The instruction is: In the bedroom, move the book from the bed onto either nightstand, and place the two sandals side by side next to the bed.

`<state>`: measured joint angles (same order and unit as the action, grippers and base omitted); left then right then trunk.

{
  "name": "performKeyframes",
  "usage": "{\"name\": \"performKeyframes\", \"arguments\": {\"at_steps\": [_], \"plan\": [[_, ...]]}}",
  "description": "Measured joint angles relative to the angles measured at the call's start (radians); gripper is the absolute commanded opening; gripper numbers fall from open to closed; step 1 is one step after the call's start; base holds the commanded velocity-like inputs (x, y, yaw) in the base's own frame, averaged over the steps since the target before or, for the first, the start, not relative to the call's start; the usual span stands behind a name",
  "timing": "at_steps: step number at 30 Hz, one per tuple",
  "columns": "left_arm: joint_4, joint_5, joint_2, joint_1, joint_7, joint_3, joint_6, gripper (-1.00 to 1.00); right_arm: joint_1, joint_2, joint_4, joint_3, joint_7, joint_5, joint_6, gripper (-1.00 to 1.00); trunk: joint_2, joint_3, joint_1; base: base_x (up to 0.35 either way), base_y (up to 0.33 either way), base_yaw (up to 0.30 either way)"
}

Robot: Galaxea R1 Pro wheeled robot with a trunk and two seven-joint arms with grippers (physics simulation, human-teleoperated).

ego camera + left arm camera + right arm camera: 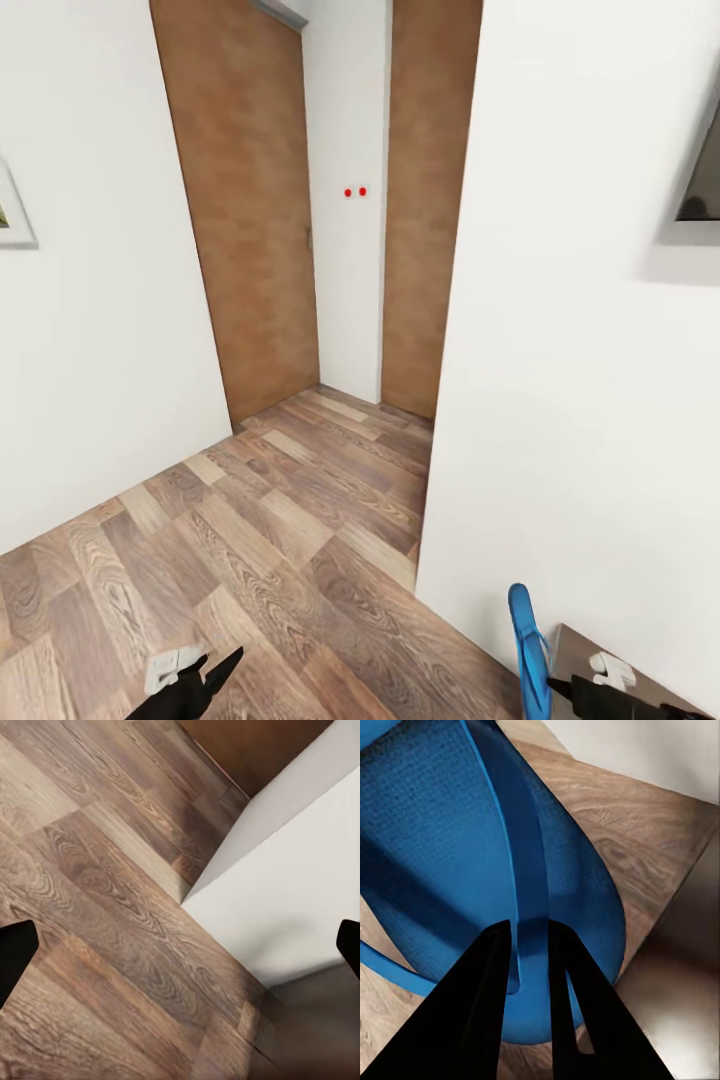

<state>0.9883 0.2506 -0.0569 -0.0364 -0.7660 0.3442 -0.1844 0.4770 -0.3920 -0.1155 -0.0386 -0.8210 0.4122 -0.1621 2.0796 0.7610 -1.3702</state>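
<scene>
One bright blue sandal (528,650) hangs on edge at the lower right of the head view, close to a white wall corner. My right gripper (556,688) is shut on it. In the right wrist view the two black fingers (487,1005) pinch the thin blue thong strap over the sandal (442,847) sole, with the gripper (531,945) closed tight. My left gripper (215,675) hovers low over the wood floor at the lower left, open and holding nothing; its gripper (180,945) tips stand far apart. The book, the bed and the nightstand are out of view.
Wood-plank floor (260,540) runs ahead into a narrow recess with two tan doors (250,220) (430,200). A white wall (590,380) juts out on the right, its corner close to my right arm. A dark brown surface (590,645) lies beside the sandal. A framed picture (12,210) hangs left.
</scene>
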Motion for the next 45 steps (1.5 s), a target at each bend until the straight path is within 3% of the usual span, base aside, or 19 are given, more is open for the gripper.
{"name": "performKeyframes", "arguments": {"at_steps": [45], "plan": [[0.0, 0.0, 0.0, 0.0, 0.0, 0.0, 0.0, 1.0, 0.0, 0.0, 0.0, -0.001, -0.002, -0.001, 0.0, -1.0, 0.0, 0.0, 0.0, 0.0, 0.0, 0.293]]}}
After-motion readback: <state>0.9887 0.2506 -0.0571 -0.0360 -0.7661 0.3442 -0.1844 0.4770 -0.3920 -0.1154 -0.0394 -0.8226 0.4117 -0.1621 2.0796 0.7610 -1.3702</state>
